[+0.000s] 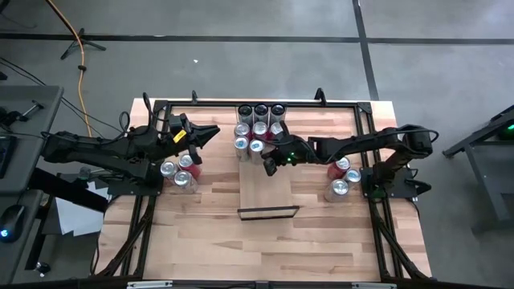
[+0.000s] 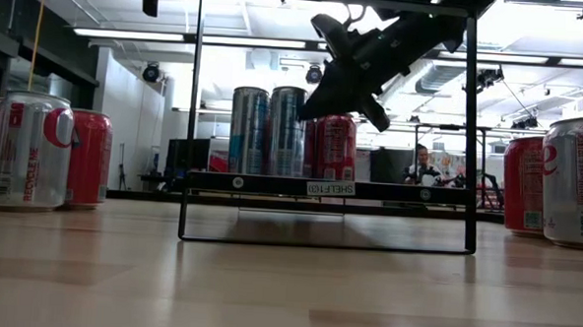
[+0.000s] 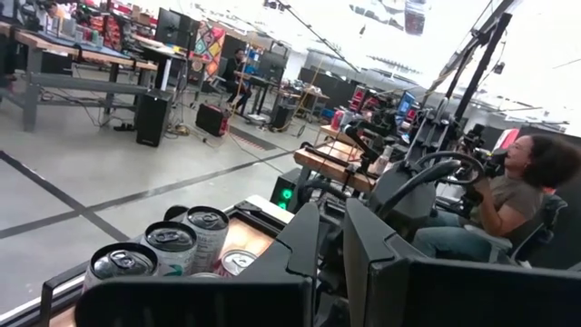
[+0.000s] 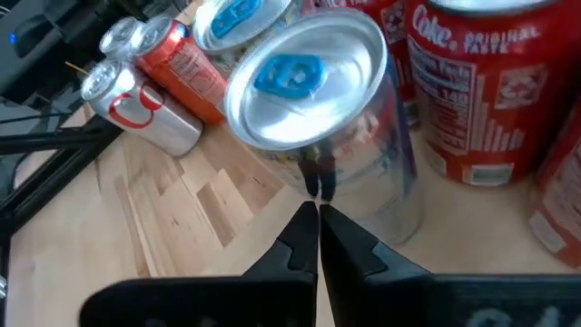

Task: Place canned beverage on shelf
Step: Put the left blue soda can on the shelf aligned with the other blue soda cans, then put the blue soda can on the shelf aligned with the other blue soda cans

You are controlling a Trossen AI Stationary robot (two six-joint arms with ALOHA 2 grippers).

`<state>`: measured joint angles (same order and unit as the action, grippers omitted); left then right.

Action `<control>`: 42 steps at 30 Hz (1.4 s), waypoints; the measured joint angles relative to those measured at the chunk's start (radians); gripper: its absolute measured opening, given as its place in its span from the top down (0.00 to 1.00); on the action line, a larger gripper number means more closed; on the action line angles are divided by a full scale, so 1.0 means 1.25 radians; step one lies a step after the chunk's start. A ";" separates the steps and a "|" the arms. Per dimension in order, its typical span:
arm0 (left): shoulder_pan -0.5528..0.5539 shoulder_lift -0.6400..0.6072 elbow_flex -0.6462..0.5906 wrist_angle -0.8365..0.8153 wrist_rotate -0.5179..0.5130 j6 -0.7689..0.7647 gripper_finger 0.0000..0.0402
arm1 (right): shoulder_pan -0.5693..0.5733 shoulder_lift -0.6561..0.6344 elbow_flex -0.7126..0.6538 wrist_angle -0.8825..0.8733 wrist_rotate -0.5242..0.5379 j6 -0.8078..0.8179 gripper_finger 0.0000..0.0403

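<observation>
Right gripper (image 1: 271, 166): jaws pressed together, empty, tips beside a blue-tabbed can (image 4: 313, 109) on the shelf (image 1: 267, 193).
Left gripper (image 1: 210, 131): jaws closed, empty, left of the shelf.
Shelf cans (image 1: 259, 132): clustered at the shelf's far end.

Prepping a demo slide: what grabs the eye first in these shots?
The cluster of cans at the far end of the pale shelf, mid-table. The right gripper, shut, hangs just beside them, over the shelf. Smaller can groups sit near each side edge, and the left gripper waits shut above the left group.
</observation>
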<state>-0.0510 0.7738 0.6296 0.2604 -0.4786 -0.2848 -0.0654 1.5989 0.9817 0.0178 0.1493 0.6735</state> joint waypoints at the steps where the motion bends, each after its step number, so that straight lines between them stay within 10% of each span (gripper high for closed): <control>1: 0.000 0.000 0.000 0.000 -0.001 0.000 0.99 | 0.000 0.001 0.000 -0.004 0.000 0.000 1.00; 30: 0.000 0.000 0.000 0.000 -0.006 0.000 0.99 | -0.002 -0.009 0.000 0.002 0.017 -0.044 1.00; 42: 0.000 0.000 0.000 -0.001 0.023 0.020 0.99 | 0.019 -0.312 0.000 -0.304 0.017 -0.210 1.00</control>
<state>-0.0513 0.7738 0.6296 0.2588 -0.4499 -0.2595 -0.0422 1.2094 0.9813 -0.3618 0.1712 0.4106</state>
